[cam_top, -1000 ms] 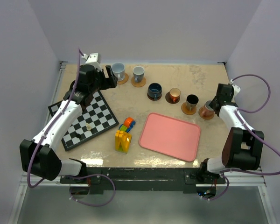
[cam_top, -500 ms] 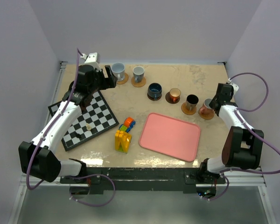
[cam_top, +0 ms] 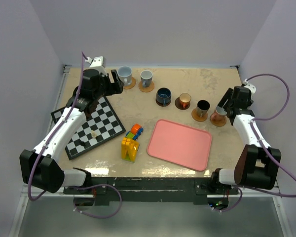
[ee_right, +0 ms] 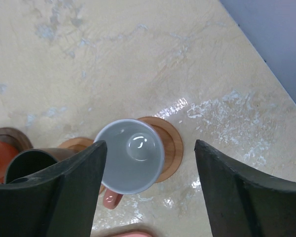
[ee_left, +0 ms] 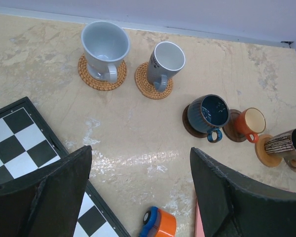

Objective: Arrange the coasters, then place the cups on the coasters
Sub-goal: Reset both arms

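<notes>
Six cups stand on coasters in an arc across the table's far side. The grey-white cup (ee_right: 130, 160) (cam_top: 220, 112) with a pink handle sits on a tan coaster (ee_right: 171, 143), toward its left side. My right gripper (ee_right: 150, 144) (cam_top: 229, 104) hangs open over it, its jaws either side and apart from the rim. Leftward stand the black cup (cam_top: 203, 105), the tan cup (cam_top: 185, 99) and the navy cup (ee_left: 208, 110). Two pale cups (ee_left: 104, 45) (ee_left: 166, 58) rest on woven coasters (ee_left: 90, 79). My left gripper (ee_left: 140, 149) (cam_top: 115, 81) is open and empty beside them.
A chessboard (cam_top: 91, 126) lies under my left arm. Colourful toy blocks (cam_top: 130, 143) stand at the front middle, and a pink tray (cam_top: 180, 144) lies to their right. Walls close in the table's back and sides.
My right gripper has opened and let go of the grey-white cup, and it has drawn back up. The left arm has barely moved.
</notes>
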Controlling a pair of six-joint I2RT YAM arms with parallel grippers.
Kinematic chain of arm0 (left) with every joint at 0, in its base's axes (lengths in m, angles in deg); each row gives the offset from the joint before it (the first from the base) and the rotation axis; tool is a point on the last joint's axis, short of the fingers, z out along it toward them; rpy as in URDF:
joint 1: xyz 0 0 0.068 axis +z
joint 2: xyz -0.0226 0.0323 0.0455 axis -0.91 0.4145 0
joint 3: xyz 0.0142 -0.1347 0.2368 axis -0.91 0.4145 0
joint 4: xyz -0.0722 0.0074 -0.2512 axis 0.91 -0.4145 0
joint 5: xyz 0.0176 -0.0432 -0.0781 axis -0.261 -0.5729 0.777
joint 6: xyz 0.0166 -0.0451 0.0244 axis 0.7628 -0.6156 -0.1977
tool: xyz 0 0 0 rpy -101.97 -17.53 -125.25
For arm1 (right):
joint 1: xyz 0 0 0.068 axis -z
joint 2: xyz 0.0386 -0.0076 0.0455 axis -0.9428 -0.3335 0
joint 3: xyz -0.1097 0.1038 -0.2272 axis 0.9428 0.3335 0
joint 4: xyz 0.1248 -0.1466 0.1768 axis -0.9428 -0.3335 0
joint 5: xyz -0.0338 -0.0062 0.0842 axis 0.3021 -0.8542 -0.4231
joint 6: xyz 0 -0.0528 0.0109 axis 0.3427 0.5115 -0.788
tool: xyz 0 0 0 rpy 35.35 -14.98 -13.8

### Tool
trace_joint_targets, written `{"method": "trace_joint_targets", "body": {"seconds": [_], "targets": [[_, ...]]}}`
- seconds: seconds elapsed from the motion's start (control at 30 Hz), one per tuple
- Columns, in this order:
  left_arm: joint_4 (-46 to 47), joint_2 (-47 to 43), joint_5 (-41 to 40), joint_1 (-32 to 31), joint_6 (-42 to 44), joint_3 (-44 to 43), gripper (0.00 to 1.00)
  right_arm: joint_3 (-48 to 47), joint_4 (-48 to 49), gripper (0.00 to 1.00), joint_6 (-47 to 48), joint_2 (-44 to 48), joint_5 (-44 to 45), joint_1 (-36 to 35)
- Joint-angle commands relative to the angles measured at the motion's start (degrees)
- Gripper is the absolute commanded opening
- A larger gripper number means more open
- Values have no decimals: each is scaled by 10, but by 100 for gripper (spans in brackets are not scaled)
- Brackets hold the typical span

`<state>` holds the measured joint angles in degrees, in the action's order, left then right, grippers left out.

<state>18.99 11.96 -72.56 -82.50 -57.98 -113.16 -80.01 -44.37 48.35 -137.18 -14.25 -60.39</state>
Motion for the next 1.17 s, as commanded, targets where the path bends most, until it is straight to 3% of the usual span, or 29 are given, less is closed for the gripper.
{"method": "trace_joint_targets", "body": {"seconds": [0.0,0.37,0.7,1.13], "targets": [[13,-18,-6,5,-1,4,85,-10,17,80,4,39,-12,0],[21,-64,-84,6,-18,21,86,-4,55,84,22,177,-14,0],[40,-133,-151,6,0,56,88,59,162,87,47,337,-14,0],[39,-170,-171,6,7,71,94,67,174,87,74,375,-10,0]]}}
